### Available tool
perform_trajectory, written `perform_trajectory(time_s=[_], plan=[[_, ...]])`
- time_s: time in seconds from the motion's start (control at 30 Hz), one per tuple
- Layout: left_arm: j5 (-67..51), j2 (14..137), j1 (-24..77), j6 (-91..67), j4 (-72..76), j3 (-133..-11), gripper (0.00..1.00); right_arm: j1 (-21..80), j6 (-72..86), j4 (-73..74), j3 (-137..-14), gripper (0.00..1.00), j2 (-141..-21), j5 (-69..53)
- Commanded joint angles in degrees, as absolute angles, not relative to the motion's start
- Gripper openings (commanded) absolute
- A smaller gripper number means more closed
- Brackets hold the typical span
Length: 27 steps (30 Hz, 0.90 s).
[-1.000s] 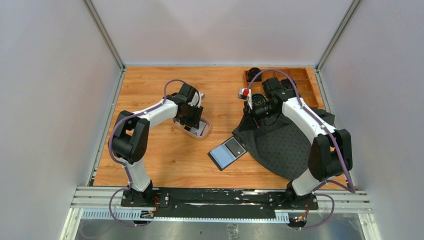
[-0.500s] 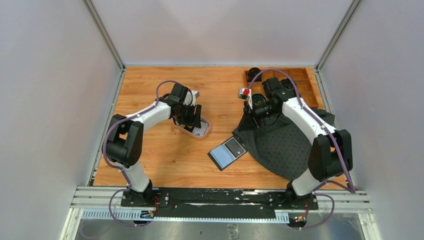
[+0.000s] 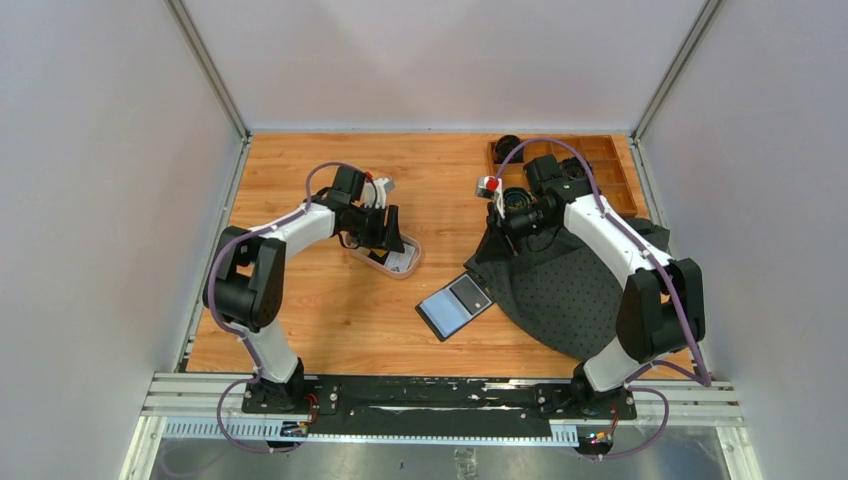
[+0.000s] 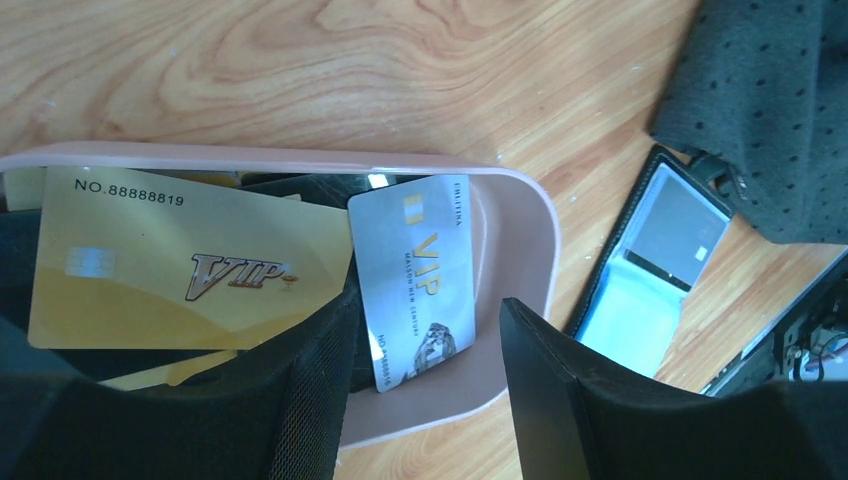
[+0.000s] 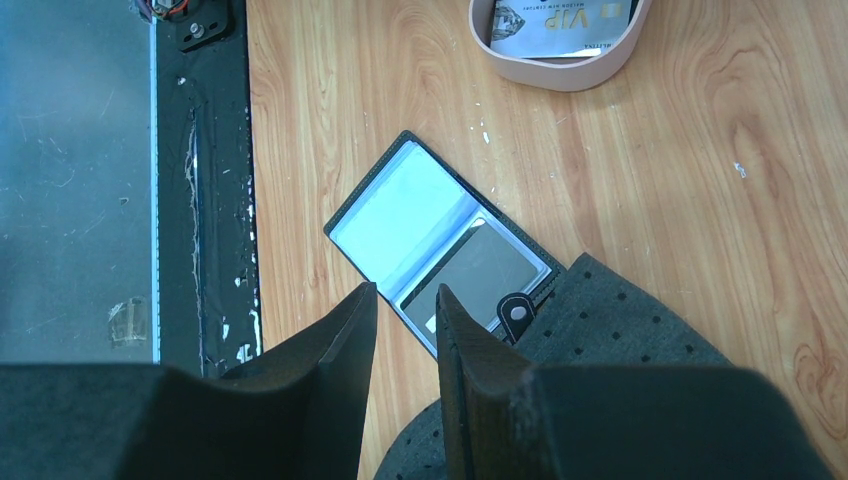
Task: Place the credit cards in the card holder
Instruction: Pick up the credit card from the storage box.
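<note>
Left pincer (image 4: 425, 305) has tilted; credit cards (image 4: 190, 265) lie beneath its parted fingers (image 4: 560, 400).

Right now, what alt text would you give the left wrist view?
The open left gripper hovers over a pale pink oval tray holding a gold VIP card and a silver VIP card. To the right, an open black card holder lies on the wooden table beside a dark dotted cloth.
</note>
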<state>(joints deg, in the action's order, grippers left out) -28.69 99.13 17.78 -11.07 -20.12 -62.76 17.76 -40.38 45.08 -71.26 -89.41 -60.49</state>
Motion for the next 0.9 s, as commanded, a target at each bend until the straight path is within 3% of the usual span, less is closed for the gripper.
perform_trajectory(time_s=[0.0, 0.27, 0.87], plan=[[-28.81, 102.47, 17.58, -10.84, -20.86, -63.83, 0.57, 18.35, -40.61, 46.67, -70.21, 0.32, -89.56, -62.26], [-29.29, 104.74, 17.58, -10.68, -22.21, -64.66, 0.57, 18.28, -40.61, 46.67, -70.16, 0.32, -89.56, -62.16], [-37.76, 100.01, 17.58, -17.44, -13.51, -60.01, 0.45, 18.35, -40.69, 46.69, -70.13, 0.32, -88.46, -62.13]])
